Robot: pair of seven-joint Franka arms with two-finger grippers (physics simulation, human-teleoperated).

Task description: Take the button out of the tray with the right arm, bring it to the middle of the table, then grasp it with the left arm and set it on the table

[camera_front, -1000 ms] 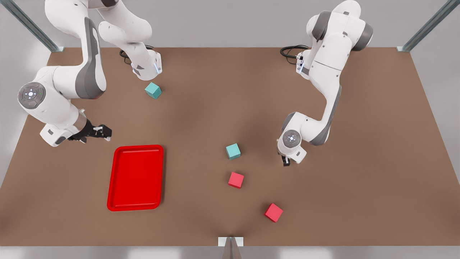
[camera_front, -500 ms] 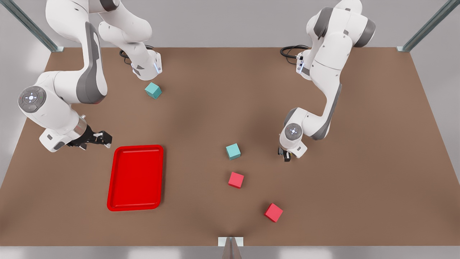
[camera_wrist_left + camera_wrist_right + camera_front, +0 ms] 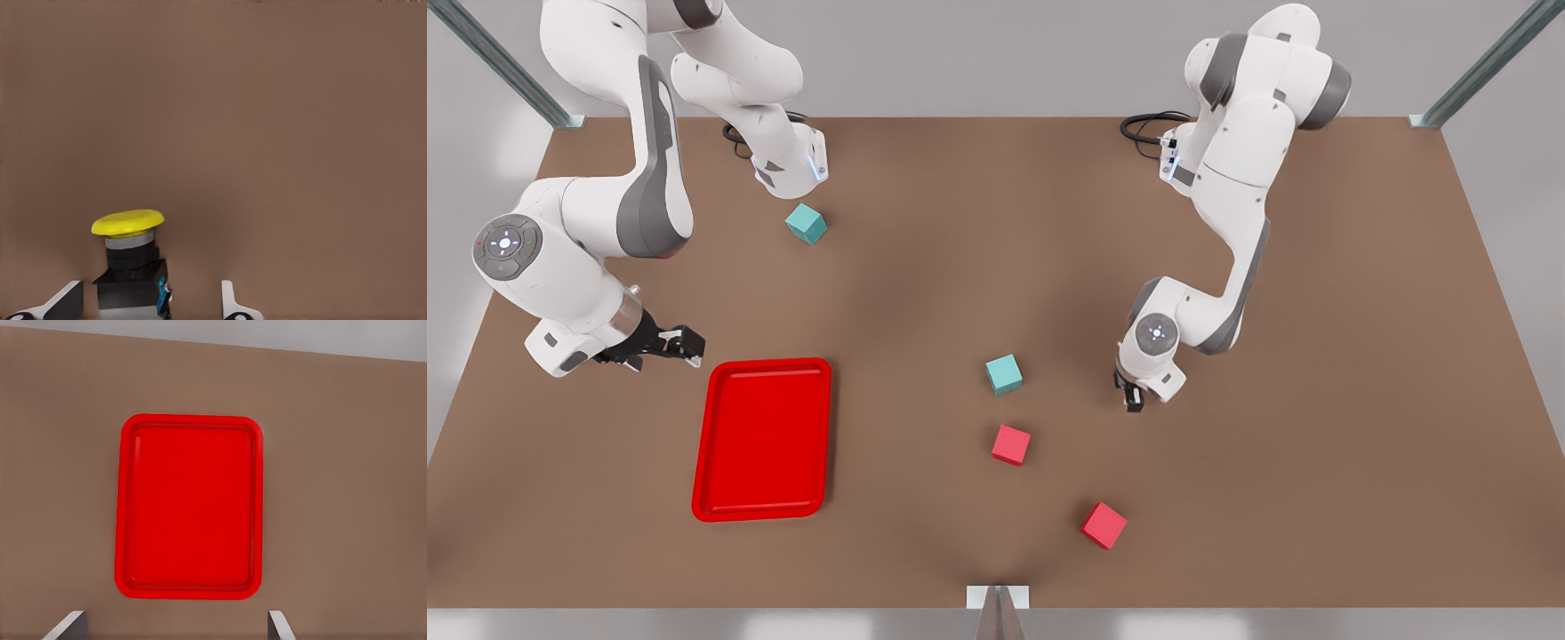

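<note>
- Lying on its side on the table (image 3: 925,267), the button (image 3: 130,263) shows its yellow cap above a dark boxy body in the left wrist view, between the left gripper's (image 3: 150,303) two spread fingertips and nearer one of them; contact cannot be told.
- That left gripper (image 3: 1134,398) sits low over the table's middle, toward the front view's right, its fingers open with nothing clamped.
- Just beside it, toward the front view's left, lies a teal cube (image 3: 1004,374); a red cube (image 3: 1011,444) lies nearer the front edge, and a second red cube (image 3: 1104,525) closer still to that edge.
- Another teal cube (image 3: 807,223) rests near the back edge by an arm base.
- Near the table's edge at the front view's left, the right gripper (image 3: 680,344) hangs just beside the red tray's (image 3: 765,511) back corner, fingers wide apart and empty.
- The right wrist view shows the tray (image 3: 188,590) with a bare floor.
</note>
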